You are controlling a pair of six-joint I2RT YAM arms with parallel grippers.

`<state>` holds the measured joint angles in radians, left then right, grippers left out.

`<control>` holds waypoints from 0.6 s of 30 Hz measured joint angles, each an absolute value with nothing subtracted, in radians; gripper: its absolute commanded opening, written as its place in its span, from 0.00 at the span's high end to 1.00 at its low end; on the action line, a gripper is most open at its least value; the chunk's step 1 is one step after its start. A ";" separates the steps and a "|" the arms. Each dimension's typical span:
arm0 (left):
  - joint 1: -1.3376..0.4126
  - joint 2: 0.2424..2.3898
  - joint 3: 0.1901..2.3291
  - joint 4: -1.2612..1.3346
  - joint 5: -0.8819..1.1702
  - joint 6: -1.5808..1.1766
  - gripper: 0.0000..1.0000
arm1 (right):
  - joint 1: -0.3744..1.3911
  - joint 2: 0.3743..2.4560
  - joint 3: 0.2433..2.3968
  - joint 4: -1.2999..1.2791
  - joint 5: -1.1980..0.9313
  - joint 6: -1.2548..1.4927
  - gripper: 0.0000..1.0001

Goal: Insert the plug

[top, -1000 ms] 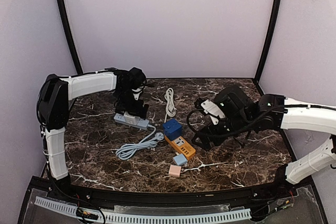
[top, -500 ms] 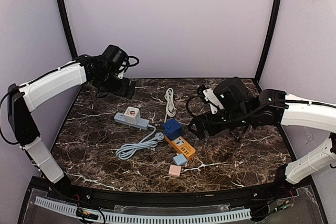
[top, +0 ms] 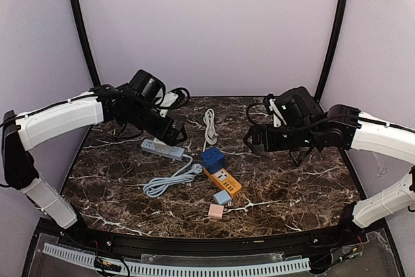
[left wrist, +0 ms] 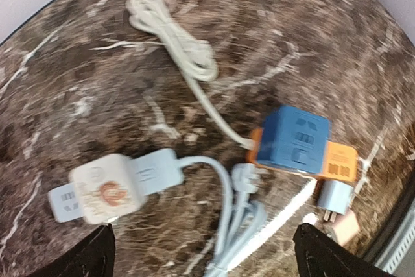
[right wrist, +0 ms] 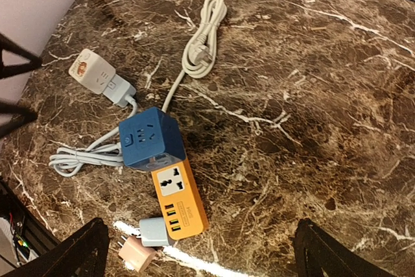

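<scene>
A light blue power strip [top: 161,148] lies at the left, with a white adapter [left wrist: 104,189] plugged into its middle; both also show in the right wrist view [right wrist: 97,76]. Its grey cable [top: 172,180] is bundled beside it. My left gripper [top: 174,135] hovers high above the strip, open and empty [left wrist: 204,265]. A blue cube socket [top: 212,159] sits on an orange strip [top: 225,181]. A light blue plug [right wrist: 154,231] and a pink plug [right wrist: 135,254] lie by the orange strip's near end. My right gripper [top: 254,141] is open and empty [right wrist: 201,261], raised to the right of the cube.
A coiled white cord [top: 209,128] lies at the back centre and runs to the cube socket [right wrist: 150,139]. The dark marble table [top: 305,192] has a straight front edge and purple walls on three sides.
The left arm swung away to the back left, then came back over the light blue strip. The right gripper rose and drew back to the right, away from the orange strip.
</scene>
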<state>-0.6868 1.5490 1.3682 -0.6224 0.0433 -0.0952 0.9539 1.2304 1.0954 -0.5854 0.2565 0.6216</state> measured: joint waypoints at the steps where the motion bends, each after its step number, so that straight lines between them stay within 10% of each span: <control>1: -0.732 1.541 1.351 -0.606 0.069 -0.073 0.05 | 0.953 1.231 1.097 -0.604 0.270 0.636 0.01; 18: -1.027 1.624 1.231 -0.366 0.229 0.049 0.27 | 0.926 1.184 1.148 -0.746 0.368 0.720 0.01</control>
